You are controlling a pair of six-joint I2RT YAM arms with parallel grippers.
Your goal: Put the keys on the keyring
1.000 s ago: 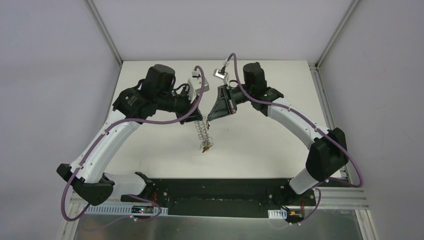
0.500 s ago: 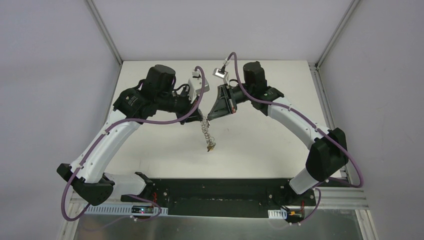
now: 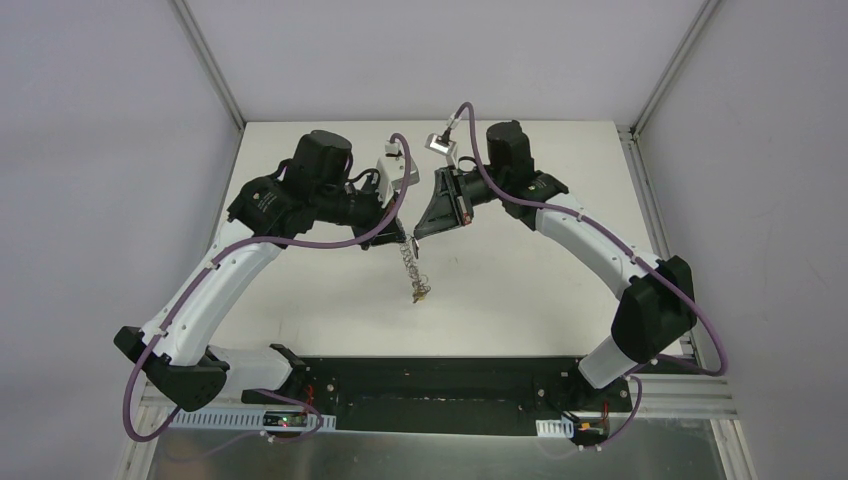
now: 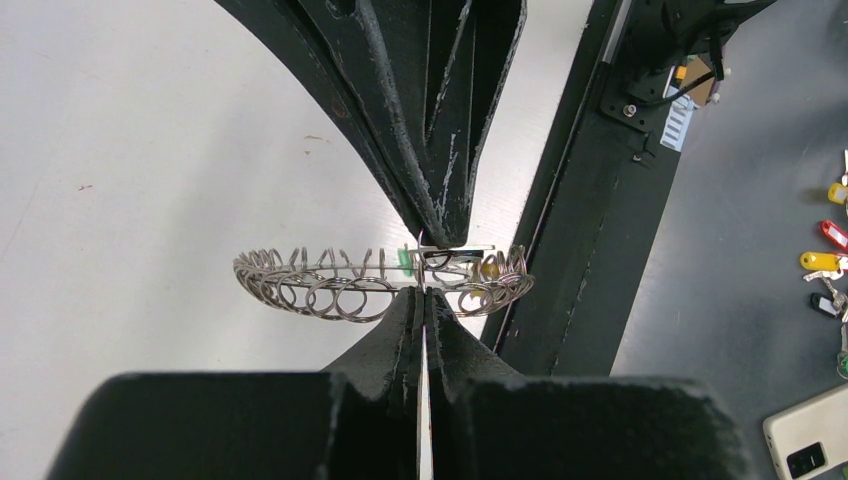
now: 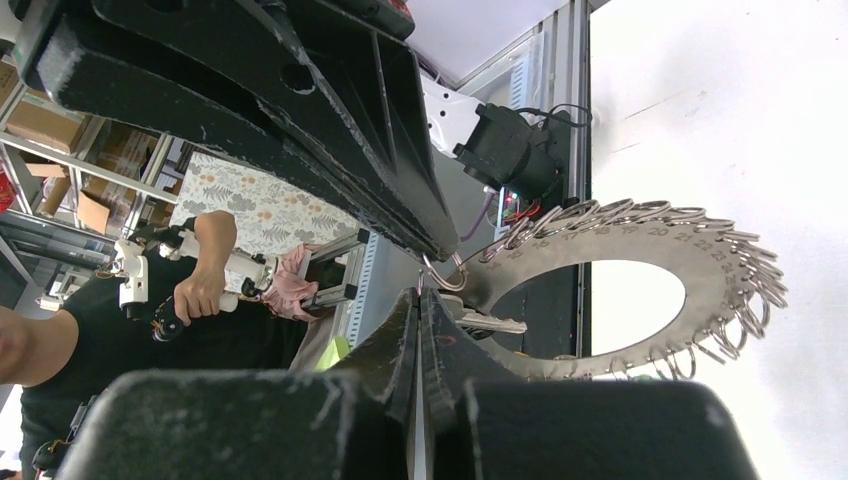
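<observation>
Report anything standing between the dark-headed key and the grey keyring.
Nothing visible does. The small dark-headed silver key, pinched in the right gripper, lies against the fringed grey metal keyring, which the left gripper holds just opposite.

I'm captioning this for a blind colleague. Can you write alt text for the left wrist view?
The left gripper, from below, and the right gripper, from above, meet tip to tip at a grey, wire-fringed keyring seen edge-on above a white table.
</observation>
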